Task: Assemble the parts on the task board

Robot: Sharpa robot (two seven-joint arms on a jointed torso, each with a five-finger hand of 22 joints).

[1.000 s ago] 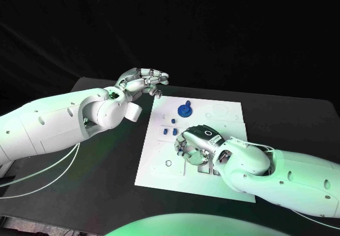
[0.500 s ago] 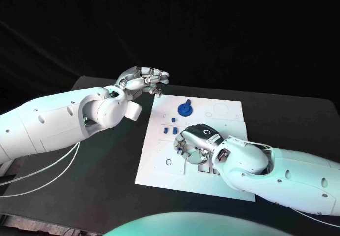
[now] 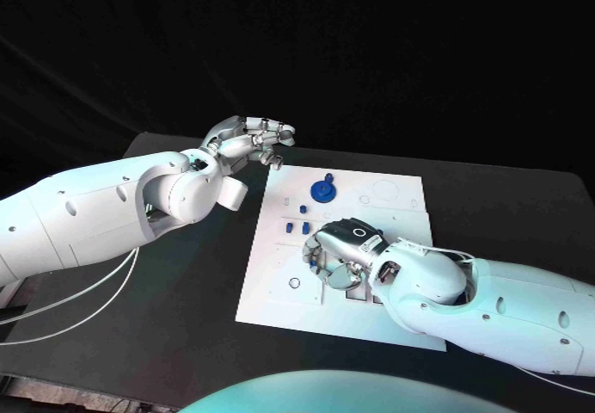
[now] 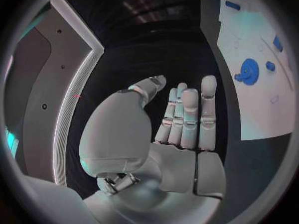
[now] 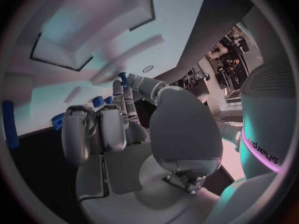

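On the white task board [image 3: 279,297], four blue parts show: one round disc [image 3: 323,190] at twelve o'clock, three small pegs [image 3: 295,228] below; right hand [image 3: 337,256] hovers above mid-board, grip unclear; left hand [image 3: 252,138] hovers empty, fingers straight

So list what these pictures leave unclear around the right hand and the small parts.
- Head view: the right hand covers the task board beneath it; whether it holds a part is hidden.
- Head view: small blue parts are too small to identify.
- Right wrist view: fingers hide their contact point.
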